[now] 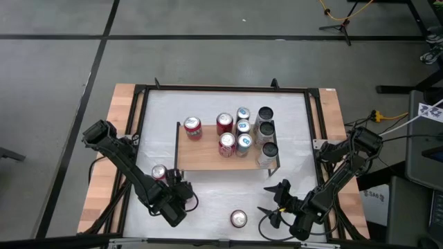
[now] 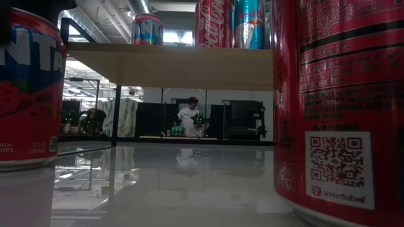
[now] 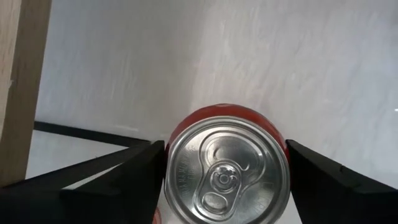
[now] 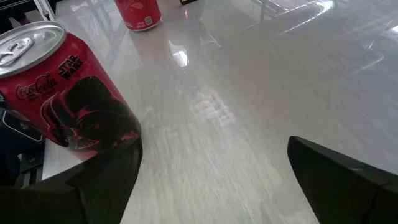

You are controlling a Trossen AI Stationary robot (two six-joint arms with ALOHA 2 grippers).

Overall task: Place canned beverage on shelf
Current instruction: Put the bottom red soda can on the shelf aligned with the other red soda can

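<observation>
The shelf point(image 1: 225, 160), a light wooden board on thin black legs, stands mid-table with several cans on top. A red can point(image 1: 159, 172) stands upright on the white tabletop off the shelf's near left corner, and my left gripper point(image 1: 168, 181) is shut on it; the left wrist view shows its silver top point(image 3: 227, 171). A second red can point(image 1: 238, 219) stands by the table's near edge. My right gripper point(image 1: 275, 202) is open just right of that can point(image 4: 62, 93), touching nothing. My left gripper has the red can between its two fingers, one finger point(image 3: 127, 174) on each side of the can's wall just below the rim point(image 3: 283, 146). The fingers come steeply from above, slanting from the near side. The can stands upright, its base on the table.
The cans on the shelf crowd its middle and right point(image 1: 242, 131); one red can point(image 1: 192, 126) stands alone toward its left end. The tabletop is framed by a black rail point(image 1: 135, 131) with wooden strips at both sides. In the low view a person shows in the room beyond the table.
</observation>
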